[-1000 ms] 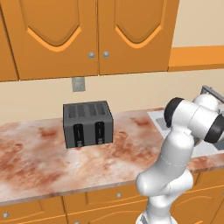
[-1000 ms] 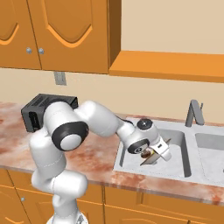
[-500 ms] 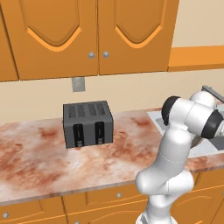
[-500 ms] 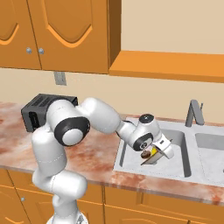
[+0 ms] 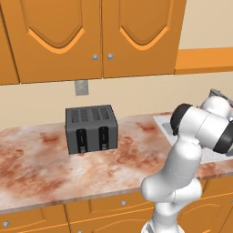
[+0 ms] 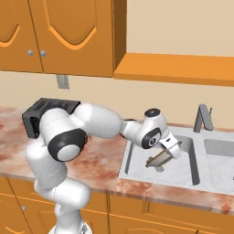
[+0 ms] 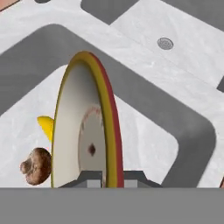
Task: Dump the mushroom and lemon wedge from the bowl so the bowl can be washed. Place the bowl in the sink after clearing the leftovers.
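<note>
My gripper is shut on the rim of the bowl, which stands almost on edge over the left basin of the sink. The bowl's pale inside faces left in the hand view. Just outside that open face are the brown mushroom and, above it, the yellow lemon wedge, both seen against the basin floor; I cannot tell whether they rest on it. In the right base view the gripper holds the tilted bowl above the sink.
A grey faucet rises behind the sink between its two basins. A dark toaster stands on the marble counter to the left, behind my arm. Orange cabinets hang above. The second basin's drain lies beyond the divider.
The hand has rolled further and the bowl has tipped from a slant to nearly on edge. The mushroom and lemon wedge are now outside the bowl.
</note>
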Controlling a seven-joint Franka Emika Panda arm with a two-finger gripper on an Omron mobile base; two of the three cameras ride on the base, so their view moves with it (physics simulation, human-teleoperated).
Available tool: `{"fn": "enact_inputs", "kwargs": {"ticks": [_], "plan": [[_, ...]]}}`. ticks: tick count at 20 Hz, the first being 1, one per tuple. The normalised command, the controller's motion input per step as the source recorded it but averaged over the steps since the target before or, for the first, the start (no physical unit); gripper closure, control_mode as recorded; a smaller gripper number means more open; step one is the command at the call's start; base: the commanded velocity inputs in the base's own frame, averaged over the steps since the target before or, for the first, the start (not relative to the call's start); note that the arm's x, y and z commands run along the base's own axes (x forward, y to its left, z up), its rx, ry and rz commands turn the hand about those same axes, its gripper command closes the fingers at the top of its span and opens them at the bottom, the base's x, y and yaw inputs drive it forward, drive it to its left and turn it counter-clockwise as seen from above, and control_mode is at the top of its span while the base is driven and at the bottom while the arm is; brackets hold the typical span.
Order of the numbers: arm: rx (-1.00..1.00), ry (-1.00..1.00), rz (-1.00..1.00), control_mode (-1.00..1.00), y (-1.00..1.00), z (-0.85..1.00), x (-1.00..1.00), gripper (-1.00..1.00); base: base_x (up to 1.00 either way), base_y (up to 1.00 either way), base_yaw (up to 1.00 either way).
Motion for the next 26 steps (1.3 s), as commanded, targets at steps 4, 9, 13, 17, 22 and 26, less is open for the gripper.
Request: {"fn": "enact_inputs", "kwargs": {"ticks": [4,9,13,17,22,26], "plan": [[0.32,-0.11,-0.04,-1.0,0.0,0.78,-0.33,1.0,0.0,0.0,0.0],[0.35,-0.29,-0.01,-1.0,0.0,0.66,-0.66,1.0,0.0,0.0,0.0],[0.24,-0.38,-0.01,-1.0,0.14,0.58,-0.62,1.0,0.0,0.0,0.0],[0.05,-0.35,-0.03,-1.0,0.76,0.72,-0.38,1.0,0.0,0.0,0.0],[0.0,-0.19,0.0,-1.0,1.0,0.65,-0.19,1.0,0.0,0.0,0.0],[0.0,-0.04,0.0,-1.0,1.0,0.15,-0.07,1.0,0.0,0.0,0.0]]}}
